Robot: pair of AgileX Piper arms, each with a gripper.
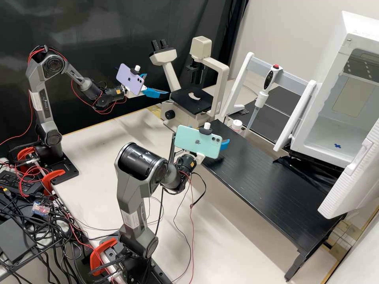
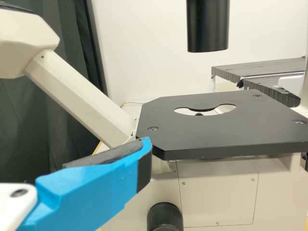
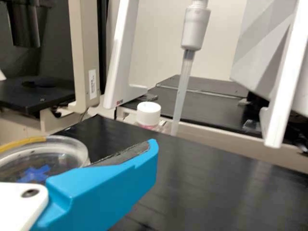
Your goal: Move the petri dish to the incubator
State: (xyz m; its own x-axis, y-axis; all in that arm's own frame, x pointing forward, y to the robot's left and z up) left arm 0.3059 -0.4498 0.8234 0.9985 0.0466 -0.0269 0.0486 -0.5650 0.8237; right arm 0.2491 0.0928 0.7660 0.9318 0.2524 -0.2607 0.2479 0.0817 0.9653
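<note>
- The petri dish (image 3: 62, 159) is cut off by the right wrist view's edge and partly covered by the right gripper (image 1: 225, 144); its contents cannot be made out.
- A strip of yellow is seen on the dish's rim, and a blue cross (image 3: 33, 173) is seen within its outline; whether the cross is on the dish or under it cannot be told.
- Whether the dish is grasped by the right jaws, or rested on the black counter (image 1: 272, 197), cannot be told. In the high view, most of that gripper is hidden by the green phone (image 1: 189, 142).
- The left gripper (image 1: 158, 84) is held by the microscope (image 1: 218, 86), its jaws spread apart and unloaded; part of it is covered by the purple phone (image 1: 124, 79).
- The microscope's eyepiece head is cropped in the left wrist view.
- Small labels are borne by both arms, and a pale one (image 3: 92, 84) by the microscope's post; faint print is seen on the incubator (image 1: 357, 23).
- The incubator is opened, with a blue mark (image 1: 337, 146) on its floor.
- The pipette (image 1: 261, 92) is hung on its stand (image 1: 241, 79); a white-capped bottle (image 1: 237, 124) is placed near its tip, its lower part hidden.
</note>
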